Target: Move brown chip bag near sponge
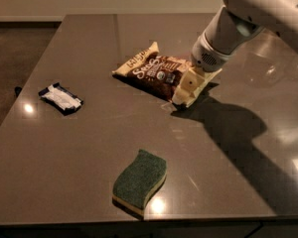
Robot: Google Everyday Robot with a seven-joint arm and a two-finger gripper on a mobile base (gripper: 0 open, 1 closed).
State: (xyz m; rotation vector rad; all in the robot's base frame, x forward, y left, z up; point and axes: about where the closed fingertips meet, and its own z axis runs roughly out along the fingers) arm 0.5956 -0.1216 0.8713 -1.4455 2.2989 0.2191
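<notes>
The brown chip bag (156,73) lies flat on the grey table (89,148), a little behind its middle, with cream-yellow ends and white lettering. My gripper (187,89) hangs from the white arm (223,33) that comes in from the upper right. It is down at the bag's right end, touching or just above it, and it hides that end. The sponge (139,180), green top over a pale yellow layer, lies near the table's front edge, well apart from the bag.
A small dark-blue-and-white wrapper (61,97) lies at the table's left side. The arm casts a dark shadow (238,133) on the table's right half. The floor (15,58) shows beyond the left edge.
</notes>
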